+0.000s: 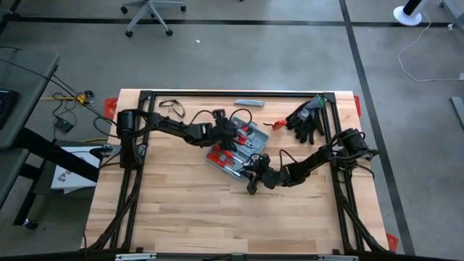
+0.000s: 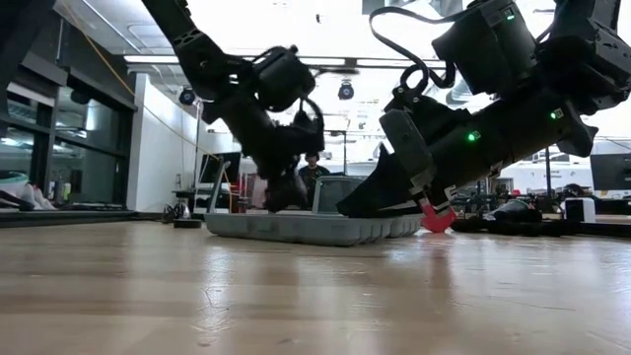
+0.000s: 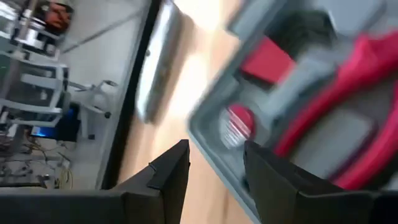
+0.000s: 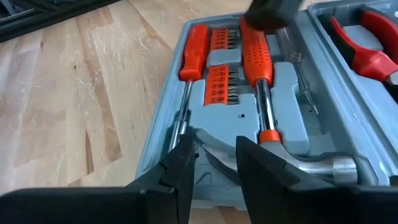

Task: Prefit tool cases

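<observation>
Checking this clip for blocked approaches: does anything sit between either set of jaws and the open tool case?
Nothing visible does. The left gripper is right at the rim of the tool case, jaws open. The right gripper is at the opposite half's edge, jaws open over the hammer's claw end. The black gloves lie apart.

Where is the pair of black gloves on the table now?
In the high view the black gloves lie near the table's far right corner, beyond the right arm and right of the open tool case.

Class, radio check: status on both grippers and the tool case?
Left gripper open at case edge. Right gripper open over the hammer. Tool case lies open, tools seated. Gloves clear.
</observation>
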Action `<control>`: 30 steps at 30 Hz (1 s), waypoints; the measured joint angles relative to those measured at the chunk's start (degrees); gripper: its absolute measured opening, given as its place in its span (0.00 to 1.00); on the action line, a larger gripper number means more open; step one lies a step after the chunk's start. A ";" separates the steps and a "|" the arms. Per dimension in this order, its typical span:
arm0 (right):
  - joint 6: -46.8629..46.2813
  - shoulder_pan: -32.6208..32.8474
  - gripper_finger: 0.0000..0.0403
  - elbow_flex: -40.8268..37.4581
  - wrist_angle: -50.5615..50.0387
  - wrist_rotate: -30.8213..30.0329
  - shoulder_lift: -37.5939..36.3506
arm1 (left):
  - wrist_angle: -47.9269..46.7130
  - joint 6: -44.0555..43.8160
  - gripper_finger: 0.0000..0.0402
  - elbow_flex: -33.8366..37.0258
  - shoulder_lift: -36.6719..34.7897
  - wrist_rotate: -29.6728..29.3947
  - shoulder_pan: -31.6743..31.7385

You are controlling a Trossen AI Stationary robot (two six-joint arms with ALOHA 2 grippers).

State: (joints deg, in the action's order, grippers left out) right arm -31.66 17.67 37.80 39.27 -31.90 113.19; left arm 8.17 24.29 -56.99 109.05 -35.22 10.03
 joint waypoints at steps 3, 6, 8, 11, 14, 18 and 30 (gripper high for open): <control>-0.45 0.00 0.28 0.00 -0.12 0.01 0.00 | 0.49 -0.13 0.37 0.00 -0.03 1.73 -0.04; -0.86 0.30 0.28 0.00 -0.04 -0.10 -0.02 | -1.72 -1.03 0.37 0.00 -0.03 2.06 -0.32; -0.03 0.70 0.28 -0.08 0.89 -0.96 0.05 | -4.88 -2.13 0.37 0.00 -0.03 1.10 -0.54; 2.50 0.87 0.28 -0.29 3.58 -1.18 -0.35 | -8.52 -5.38 0.37 0.02 -0.17 0.15 -1.13; 4.35 -0.08 0.28 -0.36 3.99 -0.52 -1.44 | -10.38 -7.11 0.37 0.02 -0.99 0.42 -2.59; 5.38 -2.08 0.28 -0.37 3.12 0.29 -3.33 | -10.58 -7.13 0.37 0.00 -2.69 0.34 -5.47; 4.83 -8.13 0.28 -0.17 -7.06 1.60 -10.34 | -28.62 -17.70 0.37 -0.03 -9.80 -2.38 -4.98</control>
State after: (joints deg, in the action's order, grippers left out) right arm -26.83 9.54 37.63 32.21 -30.30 102.84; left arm -20.44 6.59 -57.02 99.24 -37.60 5.06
